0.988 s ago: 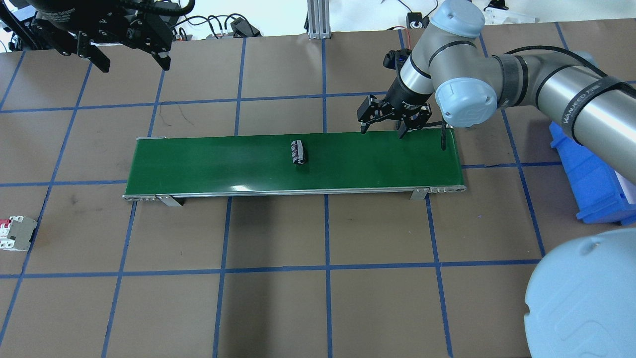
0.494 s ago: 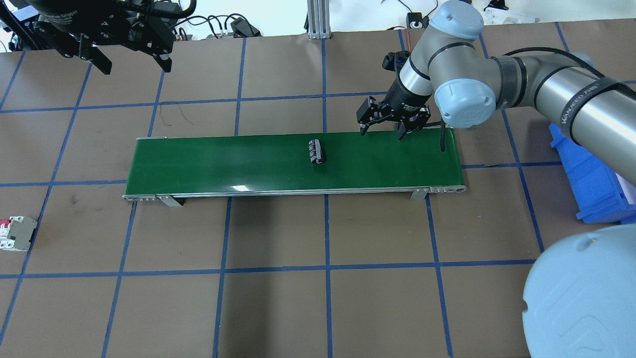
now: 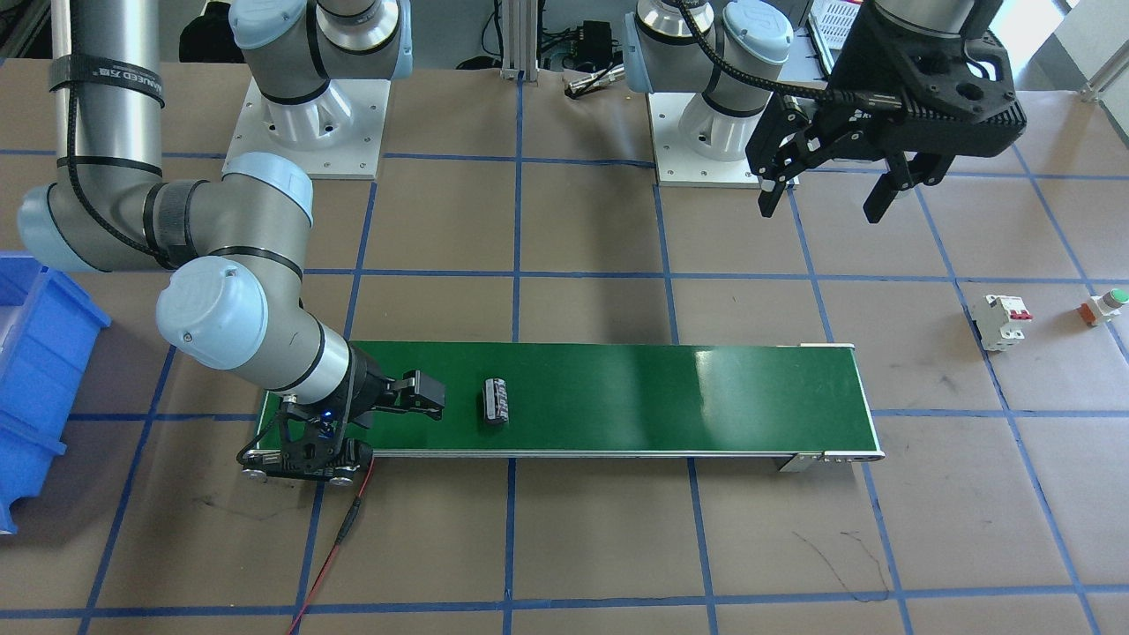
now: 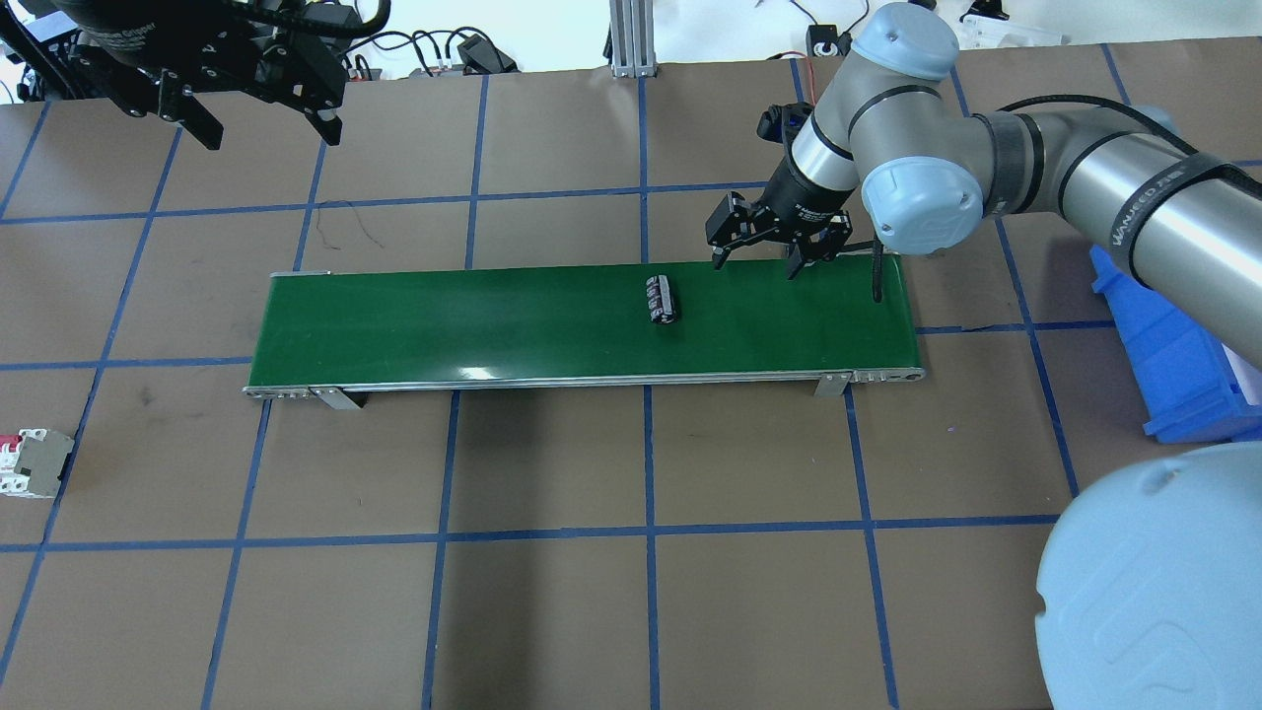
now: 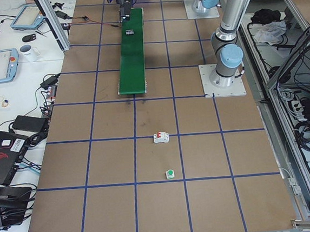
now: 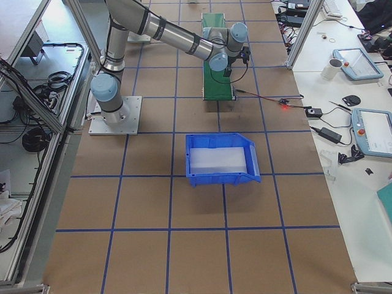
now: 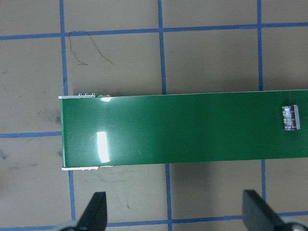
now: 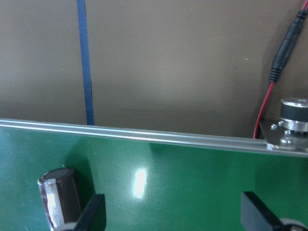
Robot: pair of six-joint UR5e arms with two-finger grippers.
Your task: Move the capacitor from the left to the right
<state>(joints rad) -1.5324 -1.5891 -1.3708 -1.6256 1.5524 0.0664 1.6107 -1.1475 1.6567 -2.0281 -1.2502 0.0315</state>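
Two-arm cell with a green belt (image 4: 444, 320). The capacitor (image 4: 662, 299) lies on its side on the belt, across the belt's length, just beside the right gripper (image 4: 754, 268) on the side towards the left arm, near it but not touching. The right gripper hangs low over the belt's far edge, fingers apart and empty; in its wrist view the capacitor shows at the lower left, just outside one finger. The left gripper (image 4: 271, 140) hangs high towards the belt's other end, fingers apart and empty, well apart from the capacitor. A breaker (image 3: 1003, 321) and a button (image 3: 1104, 305) sit on the table out beyond the left gripper; a blue bin (image 4: 1173, 365) stands out beyond the right gripper.
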